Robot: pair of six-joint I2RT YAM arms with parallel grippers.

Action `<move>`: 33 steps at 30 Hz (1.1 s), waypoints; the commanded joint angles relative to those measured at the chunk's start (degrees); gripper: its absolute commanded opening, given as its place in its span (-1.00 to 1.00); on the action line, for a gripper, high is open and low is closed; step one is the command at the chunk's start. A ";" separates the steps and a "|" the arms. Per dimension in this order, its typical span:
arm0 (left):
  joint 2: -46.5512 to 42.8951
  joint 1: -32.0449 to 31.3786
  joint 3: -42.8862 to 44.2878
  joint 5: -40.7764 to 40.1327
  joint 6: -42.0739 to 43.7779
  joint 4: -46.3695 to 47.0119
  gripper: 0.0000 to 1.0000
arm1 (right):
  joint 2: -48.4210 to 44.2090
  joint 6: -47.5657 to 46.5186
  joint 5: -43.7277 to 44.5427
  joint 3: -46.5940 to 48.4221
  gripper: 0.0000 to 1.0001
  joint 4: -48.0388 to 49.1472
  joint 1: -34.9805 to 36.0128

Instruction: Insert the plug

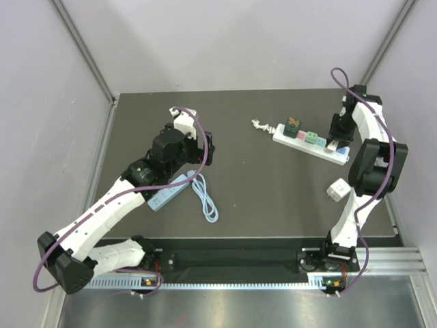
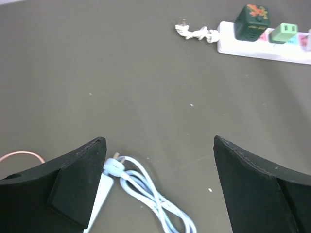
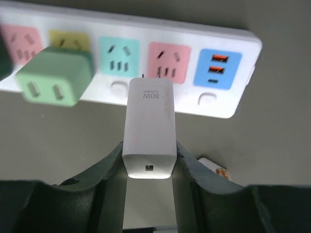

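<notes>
Nearest, on the left side: light-blue cable coiled on the dark table, touching a pale blue strip. Just above these, left end effector spread wide, holding nothing. On the right, close to the arm: small white adapter lying loose on the table. Farther back: right end effector clamped on the white charger, marked 80W, pointed at the white power strip. Charger's front end over the strip's near edge, between the teal socket and the pink socket; prongs mostly hidden, so seated or not cannot be told. Mint plug in the strip on one side, blue USB panel on the other. Farthest: dark green cube plug on the strip, knotted white cord at that end.
</notes>
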 commanded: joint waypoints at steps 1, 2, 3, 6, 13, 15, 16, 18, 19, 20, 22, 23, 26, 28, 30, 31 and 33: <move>-0.78 -0.22 0.47 1.97 -3.07 3.49 0.90 | -8.40 -1.30 -1.36 -0.07 -1.00 -1.19 3.02; -0.17 -0.13 0.99 3.29 -3.78 3.31 0.89 | -10.06 -1.56 -2.49 -0.07 -1.00 -1.10 4.07; 0.19 -0.13 1.43 6.78 -4.23 3.05 0.88 | -11.30 -2.09 -4.16 -0.42 -1.00 -0.93 4.69; 1.50 1.35 4.68 19.75 -7.73 1.29 0.75 | -18.85 -5.51 -12.94 -5.15 -1.00 1.87 8.82; 1.33 9.09 10.83 42.56 -13.20 4.19 0.64 | -40.03 -8.07 -36.93 -26.23 -1.00 18.04 25.34; 2.29 10.50 13.12 44.86 -11.54 3.50 0.64 | -43.47 -7.11 -42.31 -28.45 -1.00 22.35 30.35; 2.91 10.77 14.08 46.18 -11.00 2.88 0.62 | -44.35 -6.84 -43.54 -29.33 -1.00 23.06 31.84; 4.75 10.77 15.67 53.19 -10.47 3.74 0.60 | -46.02 -5.53 -46.53 -29.86 -1.00 25.60 35.19; 5.80 10.86 15.59 56.44 -10.73 5.06 0.59 | -46.37 -4.65 -47.75 -29.95 -1.00 26.31 36.76; 6.34 10.86 14.98 63.78 -11.34 6.37 0.58 | -47.16 -4.12 -49.59 -30.04 -1.00 27.80 37.65; 7.22 10.77 13.05 70.42 -13.98 12.41 0.57 | -48.04 -3.07 -50.49 -29.95 -1.00 28.95 39.49; 7.31 10.77 12.17 74.97 -15.29 14.45 0.56 | -48.83 -2.62 -51.45 -30.04 -1.00 29.39 39.94; 7.48 10.68 9.97 78.96 -19.52 21.30 0.56 | -50.50 -1.22 -53.21 -30.13 -0.99 31.32 40.91; 7.83 10.68 9.96 79.24 -19.70 21.16 0.56 | -51.38 -0.60 -53.65 -30.39 -1.00 32.55 41.08; 8.01 10.51 9.96 78.89 -19.61 20.54 0.57 | -52.09 0.62 -54.79 -30.48 -1.00 33.52 41.00; 8.10 10.24 9.61 78.54 -19.44 20.71 0.57 | -52.18 1.24 -55.23 -30.65 -1.00 34.83 41.00; 8.27 9.54 9.26 77.31 -19.26 21.24 0.57 | -52.35 2.04 -56.47 -30.83 -1.00 35.63 41.17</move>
